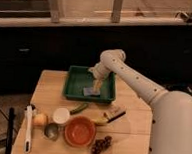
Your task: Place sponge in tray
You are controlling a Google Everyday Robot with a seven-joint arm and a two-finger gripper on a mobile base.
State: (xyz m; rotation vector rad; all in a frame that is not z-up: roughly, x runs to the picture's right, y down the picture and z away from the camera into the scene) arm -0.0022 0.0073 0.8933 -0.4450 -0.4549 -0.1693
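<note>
On table [48,88]: tray [75,85] holds sponge [92,93] (gripper [97,86] just above).

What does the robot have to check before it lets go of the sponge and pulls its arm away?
1. Sponge is inside the tray, on the floor near the front rim: ok.
2. Gripper is over the tray, right above the sponge: ok.
3. Gripper has released the sponge: cannot tell.
4. Sponge lies flat and will stay put: cannot tell, the gripper partly hides it.
5. Tray sits fully on the table, not hanging off an edge: ok.
6. Path up and back is free of the green vegetable and orange bowl, which sit nearer the front: ok.
</note>
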